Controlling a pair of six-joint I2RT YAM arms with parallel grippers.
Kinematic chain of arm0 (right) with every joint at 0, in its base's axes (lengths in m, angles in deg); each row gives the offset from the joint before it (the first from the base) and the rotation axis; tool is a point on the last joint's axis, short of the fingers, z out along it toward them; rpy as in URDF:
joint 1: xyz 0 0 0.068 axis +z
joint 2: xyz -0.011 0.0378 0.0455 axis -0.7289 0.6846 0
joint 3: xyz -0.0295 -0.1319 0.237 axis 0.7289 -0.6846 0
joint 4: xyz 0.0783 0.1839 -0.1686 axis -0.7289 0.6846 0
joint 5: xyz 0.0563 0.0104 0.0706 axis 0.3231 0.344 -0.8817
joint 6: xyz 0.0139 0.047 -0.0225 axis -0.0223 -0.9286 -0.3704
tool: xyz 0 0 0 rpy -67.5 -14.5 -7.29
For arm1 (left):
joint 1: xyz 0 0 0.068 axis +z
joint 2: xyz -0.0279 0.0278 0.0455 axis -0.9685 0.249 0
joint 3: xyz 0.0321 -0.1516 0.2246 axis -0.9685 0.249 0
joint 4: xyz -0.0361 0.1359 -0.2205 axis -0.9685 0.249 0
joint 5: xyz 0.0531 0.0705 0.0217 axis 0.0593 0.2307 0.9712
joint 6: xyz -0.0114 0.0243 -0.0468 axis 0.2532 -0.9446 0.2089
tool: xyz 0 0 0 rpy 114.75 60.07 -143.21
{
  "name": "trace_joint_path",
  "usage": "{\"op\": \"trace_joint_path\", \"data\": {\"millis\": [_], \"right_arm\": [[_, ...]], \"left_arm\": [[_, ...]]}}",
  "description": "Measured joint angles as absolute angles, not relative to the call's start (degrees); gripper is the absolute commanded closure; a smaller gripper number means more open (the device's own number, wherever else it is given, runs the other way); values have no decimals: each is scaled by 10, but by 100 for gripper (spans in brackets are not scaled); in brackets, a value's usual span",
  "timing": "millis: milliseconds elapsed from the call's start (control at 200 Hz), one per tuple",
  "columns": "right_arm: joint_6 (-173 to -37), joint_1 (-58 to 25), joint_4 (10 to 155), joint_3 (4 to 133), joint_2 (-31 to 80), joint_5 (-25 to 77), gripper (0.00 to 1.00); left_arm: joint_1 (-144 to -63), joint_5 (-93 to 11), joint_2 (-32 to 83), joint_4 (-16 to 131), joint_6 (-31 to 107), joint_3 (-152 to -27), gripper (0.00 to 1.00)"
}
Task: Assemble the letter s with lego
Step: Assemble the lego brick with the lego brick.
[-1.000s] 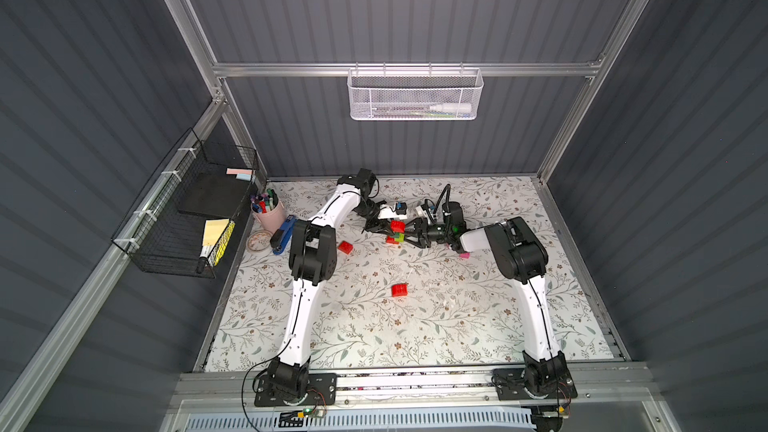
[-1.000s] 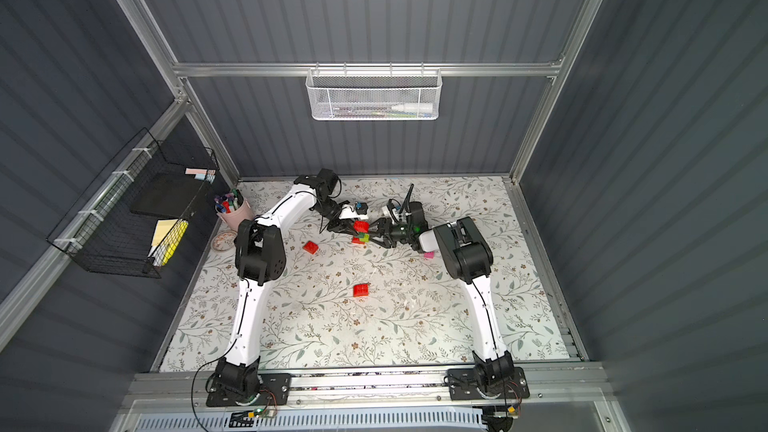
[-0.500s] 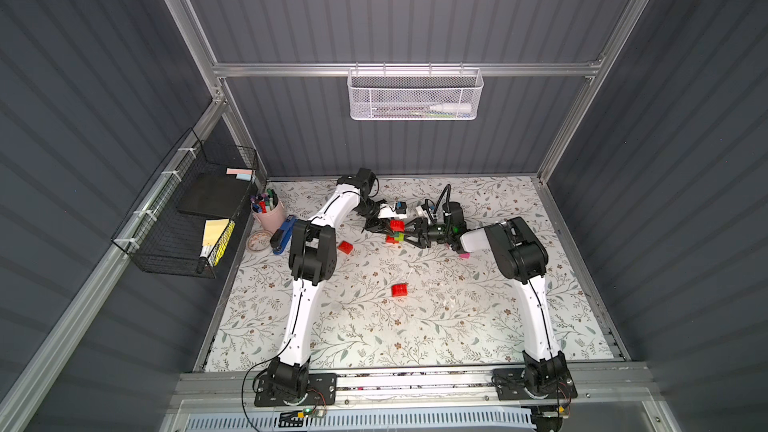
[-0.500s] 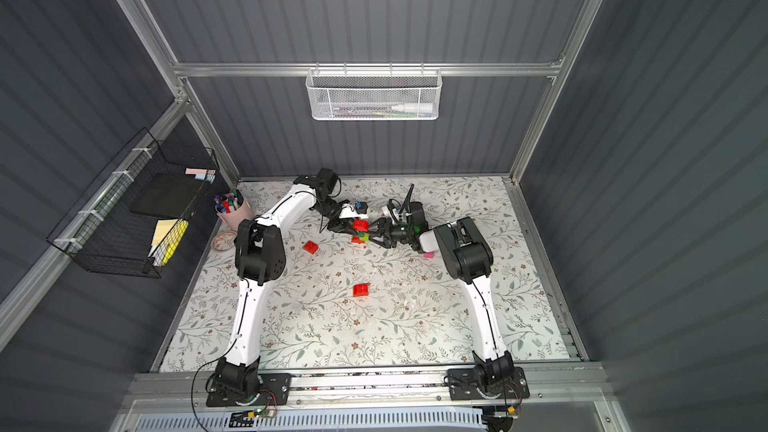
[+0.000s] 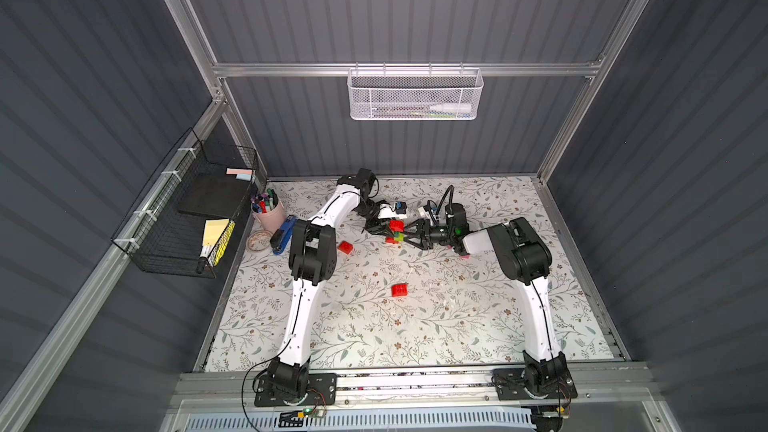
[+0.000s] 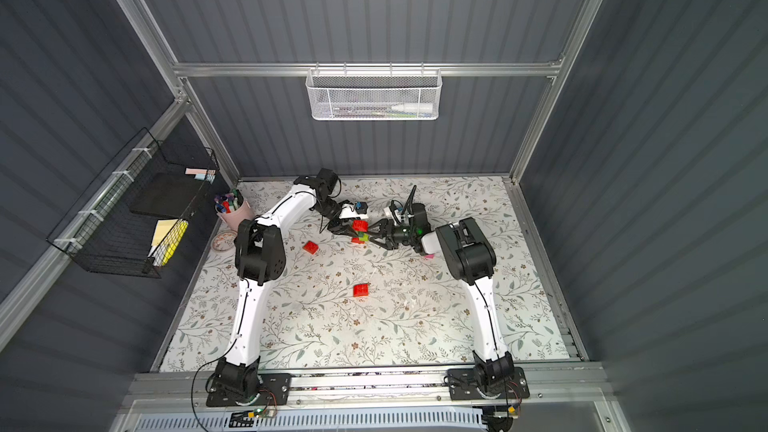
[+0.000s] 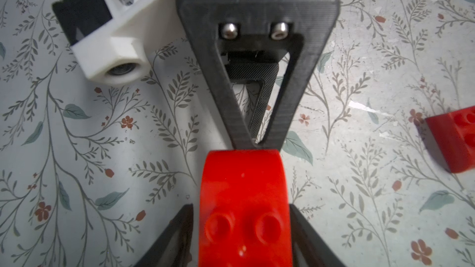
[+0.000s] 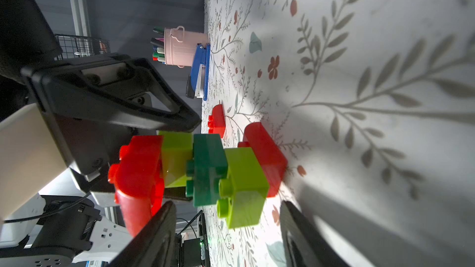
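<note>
The lego stands as a stepped, five-layer stack near the back middle of the bench. A red brick sits on the surface, then lime green, dark green and lime green, with a red brick on top, each offset sideways so the zigzag of an S is largely there. Two loose red bricks lie apart on the floral surface, and a pink brick peeks out beside the right arm. Whether the letter needs these I cannot say, so the build looks close to done rather than finished. The left end effector straddles the top red brick with a finger close on either side, though from this blurred view I cannot tell whether it clamps or merely flanks it. The right end effector has its jaws well apart around the lower layers, with daylight on the bench side. The white mesh basket on the back wall holds what looks like a marker. The black wire basket on the side wall holds a dark pad and yellow and pastel notes, and the pink cup holds pens.
</note>
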State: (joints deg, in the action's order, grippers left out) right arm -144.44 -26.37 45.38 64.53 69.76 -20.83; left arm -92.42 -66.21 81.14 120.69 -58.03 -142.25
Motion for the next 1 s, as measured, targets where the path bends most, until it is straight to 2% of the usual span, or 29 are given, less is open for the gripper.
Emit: {"op": "trace_joint_path", "data": {"millis": [145,235,425,470,695,745,996], "right_arm": [[-1429,-267,454,631,687,-208,31],[-1417,-271,444,613,678,-206,30],[-1368,-274,440,592,660,-198,29],[-1353,-274,437,587,656,-195,29],[-1233,-270,423,534,618,-159,26],[-1201,-267,425,527,611,-146,25],[-1076,-245,435,533,607,-102,22]], "left_arm": [[-924,-667,811,1205,-581,-1421,29],[-924,-671,811,1201,-580,-1412,20],[-924,-677,810,1198,-580,-1396,14],[-924,-678,809,1198,-580,-1396,9],[-923,-691,778,1192,-575,-1376,6],[-921,-692,763,1187,-571,-1364,1],[-909,-696,661,1132,-506,-1263,0]]}}
